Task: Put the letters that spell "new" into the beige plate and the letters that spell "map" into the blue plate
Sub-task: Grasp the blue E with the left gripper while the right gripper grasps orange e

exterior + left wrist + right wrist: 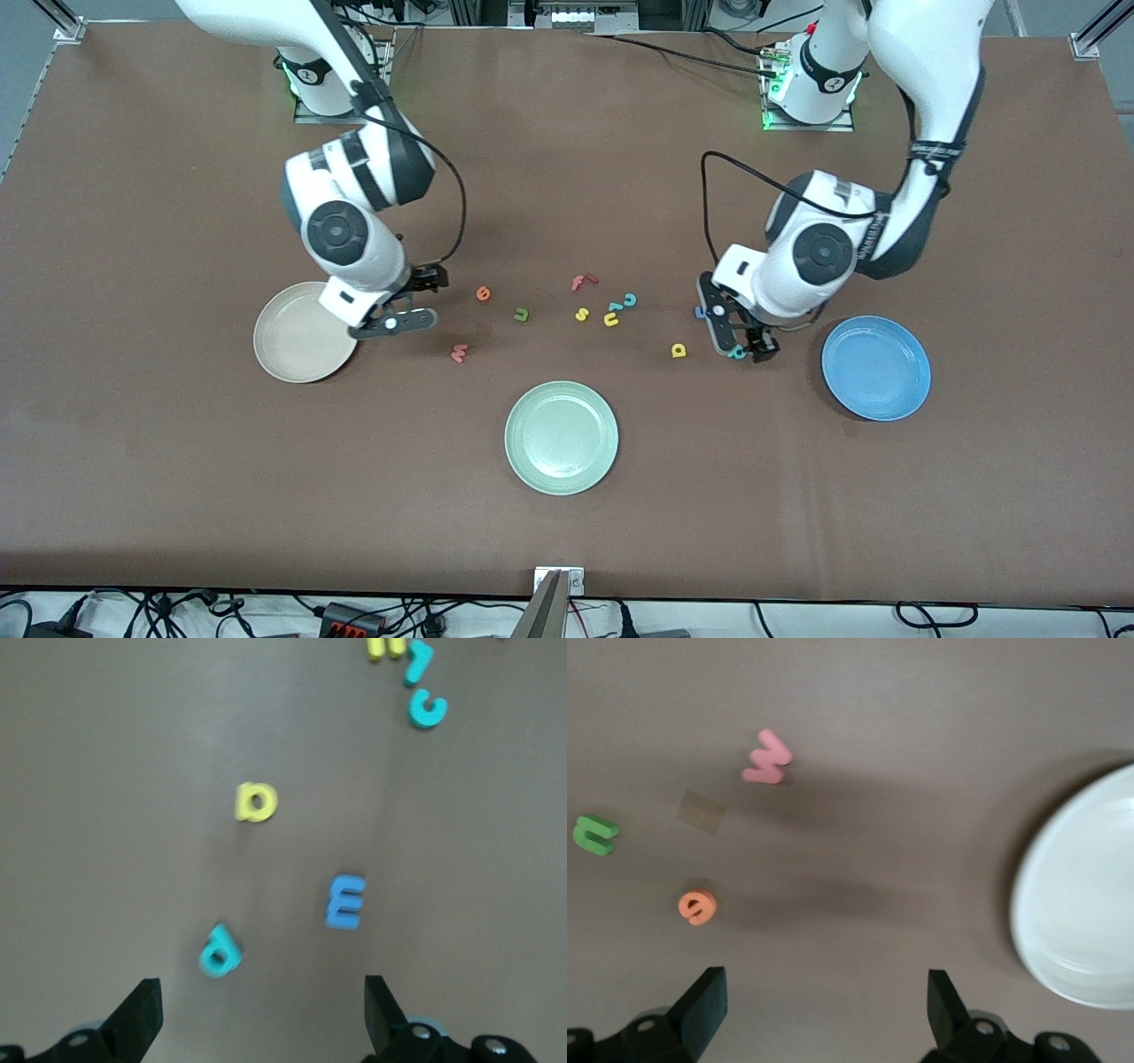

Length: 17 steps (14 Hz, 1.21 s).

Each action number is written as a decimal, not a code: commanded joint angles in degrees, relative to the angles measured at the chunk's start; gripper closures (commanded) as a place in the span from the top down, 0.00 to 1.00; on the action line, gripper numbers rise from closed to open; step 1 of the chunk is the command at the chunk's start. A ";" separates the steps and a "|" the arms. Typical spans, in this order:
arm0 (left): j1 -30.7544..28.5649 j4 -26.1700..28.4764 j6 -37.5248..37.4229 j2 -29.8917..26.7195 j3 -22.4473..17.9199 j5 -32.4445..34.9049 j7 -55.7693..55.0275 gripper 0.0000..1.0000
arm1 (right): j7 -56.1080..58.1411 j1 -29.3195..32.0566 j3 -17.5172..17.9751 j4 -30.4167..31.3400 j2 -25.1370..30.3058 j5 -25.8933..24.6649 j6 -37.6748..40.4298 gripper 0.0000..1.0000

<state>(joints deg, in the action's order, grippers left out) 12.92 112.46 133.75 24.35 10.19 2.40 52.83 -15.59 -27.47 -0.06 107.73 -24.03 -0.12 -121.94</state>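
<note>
Both pairs of jaws are spread wide and nothing is held. The left gripper [742, 341] is poised over the p [219, 950], just beside the m [345, 901], with the a [256, 802] near; the blue plate [912, 390] lies close, toward that arm's end. The right gripper [409, 301] hangs beside the beige plate [275, 354], with the e [698, 904], n [595, 834] and w [767, 757] scattered on the table nearby. Each arm appears to be stationed by its own word and plate, so that carries are kept short. Both plates are bare.
</note>
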 commanded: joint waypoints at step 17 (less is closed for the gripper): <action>0.96 12.52 22.08 4.65 2.11 4.28 1.84 0.36 | -1.37 -9.44 -0.64 1.43 -9.45 0.65 -16.21 0.69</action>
<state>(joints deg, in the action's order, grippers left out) 14.27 125.60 153.50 27.32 12.65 5.69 53.15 -17.54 -36.91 -0.51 109.76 -32.52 -0.12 -136.56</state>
